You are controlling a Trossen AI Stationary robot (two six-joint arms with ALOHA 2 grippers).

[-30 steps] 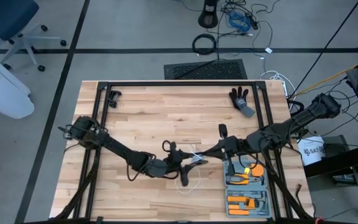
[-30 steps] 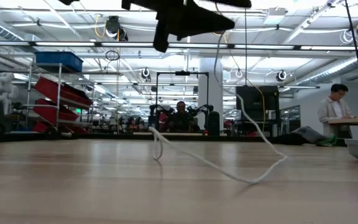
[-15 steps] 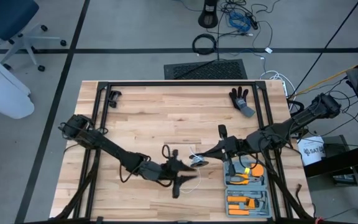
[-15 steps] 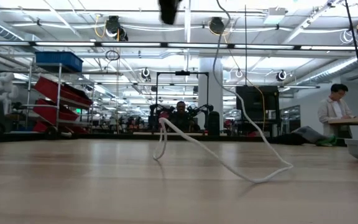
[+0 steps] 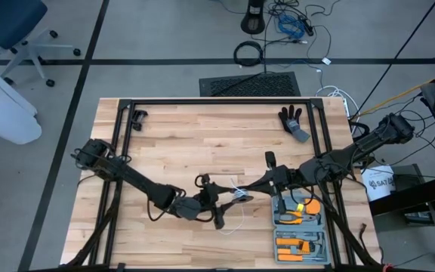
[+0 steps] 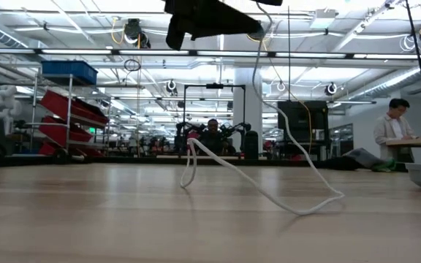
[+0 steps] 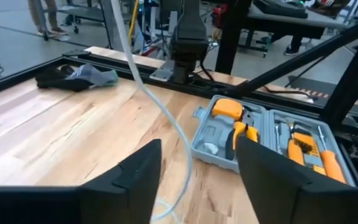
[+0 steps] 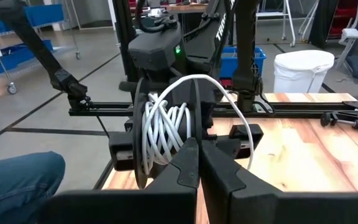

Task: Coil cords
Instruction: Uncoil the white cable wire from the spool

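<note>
Two arms meet over the middle of the wooden bench (image 5: 180, 143), both held up off the surface. The right gripper (image 8: 197, 163) has its fingers pressed together on the rim of the small black reel (image 8: 140, 140), which stands on edge in the air with a good bundle of white cord (image 8: 166, 134) already wound around it. From above, that reel (image 5: 239, 195) sits just in front of the right gripper (image 5: 257, 183), near the bench's centre and a little toward the toolbox side.

The left gripper (image 5: 214, 212) faces it from the other side, fingers (image 7: 129, 177) spread apart with nothing between them. The free cord (image 7: 160, 115) hangs down just ahead of them, passing between the two dark fingers in the wrist view without my being able to tell whether it touches either.

Seen from bench level, the cord (image 6: 269, 179) drops from the raised grippers, touches the wood in a loose loop, rises again into a small hump and falls back to the surface. From above, the slack (image 5: 235, 219) lies just beside the left gripper.

An open grey tool case (image 5: 300, 227) with orange-handled tools sits at the bench's right front corner, and a dark glove (image 5: 293, 121) lies at the far edge. A person (image 6: 393, 131) stands in the room beyond the bench.
</note>
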